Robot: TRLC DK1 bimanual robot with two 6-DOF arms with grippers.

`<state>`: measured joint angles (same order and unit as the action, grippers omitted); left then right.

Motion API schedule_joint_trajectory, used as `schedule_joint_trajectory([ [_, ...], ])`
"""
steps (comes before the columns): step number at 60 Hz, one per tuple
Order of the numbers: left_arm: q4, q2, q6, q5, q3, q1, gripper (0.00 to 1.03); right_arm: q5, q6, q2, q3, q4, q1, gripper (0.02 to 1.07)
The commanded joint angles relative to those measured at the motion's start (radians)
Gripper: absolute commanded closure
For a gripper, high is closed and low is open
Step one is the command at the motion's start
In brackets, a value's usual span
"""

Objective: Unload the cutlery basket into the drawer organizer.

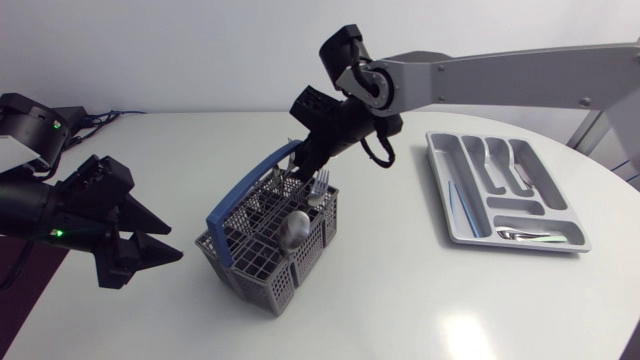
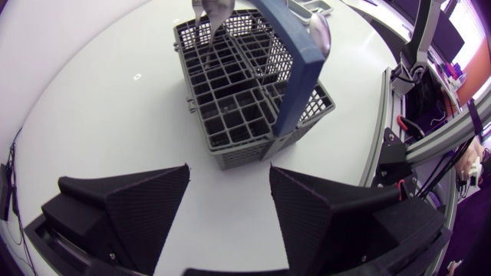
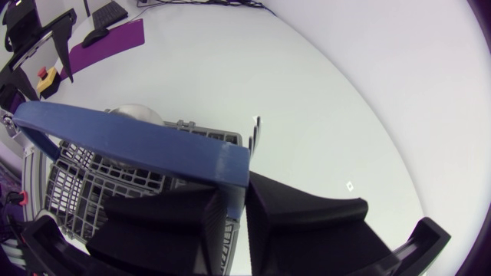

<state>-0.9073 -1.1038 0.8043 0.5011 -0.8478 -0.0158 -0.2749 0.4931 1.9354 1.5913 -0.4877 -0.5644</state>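
Note:
A grey cutlery basket (image 1: 262,272) with a raised blue handle (image 1: 250,185) stands mid-table. A large spoon (image 1: 293,230) and a fork (image 1: 320,182) stick up out of it. My right gripper (image 1: 305,170) reaches to the far end of the basket's handle. In the right wrist view its fingers (image 3: 184,222) stand almost together, and the blue handle runs down into the narrow gap between them. My left gripper (image 1: 150,235) hangs open above the table left of the basket. The basket (image 2: 238,115) lies just ahead of its spread fingers (image 2: 146,199). The grey drawer organizer (image 1: 450,235) lies at the right.
The organizer holds several pieces of cutlery: spoons (image 1: 482,155) in the far slots, knives (image 1: 457,195) in the long left slot, one piece (image 1: 520,234) in the front slot. Bare white table lies between basket and organizer.

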Motion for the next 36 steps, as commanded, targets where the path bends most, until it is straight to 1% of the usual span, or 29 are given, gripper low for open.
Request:
schedule_joint_trajectory([
  [1,-0.002,0.013,-0.020,0.016,0.026,-0.021,0.14,0.034,-0.016,-0.061,-0.119,-0.009,0.023,0.92],
  [4,-0.001,0.018,-0.030,0.016,0.027,-0.036,0.14,0.043,-0.014,-0.082,-0.154,0.005,0.029,0.90],
  [5,-0.001,0.019,-0.033,0.016,0.027,-0.041,0.14,0.043,-0.014,-0.095,-0.171,0.009,0.031,0.86],
  [7,0.002,0.022,-0.039,0.016,0.029,-0.052,0.14,0.046,-0.016,-0.110,-0.192,0.024,0.034,0.71],
  [9,0.004,0.027,-0.047,0.014,0.029,-0.062,0.14,0.054,-0.016,-0.122,-0.203,0.026,0.035,0.47],
  [11,0.004,0.030,-0.053,0.016,0.029,-0.069,0.14,0.059,-0.018,-0.138,-0.212,0.024,0.037,0.25],
  [13,0.004,0.035,-0.056,0.014,0.029,-0.073,0.14,0.059,-0.022,-0.161,-0.228,0.024,0.040,0.10],
  [14,0.004,0.042,-0.059,0.014,0.029,-0.078,0.14,0.059,-0.025,-0.171,-0.235,0.024,0.041,0.07],
  [25,0.004,0.084,-0.053,0.008,0.069,-0.085,0.14,0.049,-0.014,-0.339,-0.370,0.031,0.055,0.07],
  [28,0.005,0.076,-0.051,-0.001,0.082,-0.093,0.14,0.045,-0.013,-0.366,-0.396,0.032,0.078,0.08],
  [31,0.007,0.068,-0.037,-0.003,0.096,-0.095,0.14,0.020,-0.005,-0.394,-0.419,0.032,0.106,0.12],
  [36,0.021,0.048,-0.028,-0.006,0.107,-0.095,0.14,-0.001,-0.005,-0.428,-0.444,0.044,0.153,0.12],
])
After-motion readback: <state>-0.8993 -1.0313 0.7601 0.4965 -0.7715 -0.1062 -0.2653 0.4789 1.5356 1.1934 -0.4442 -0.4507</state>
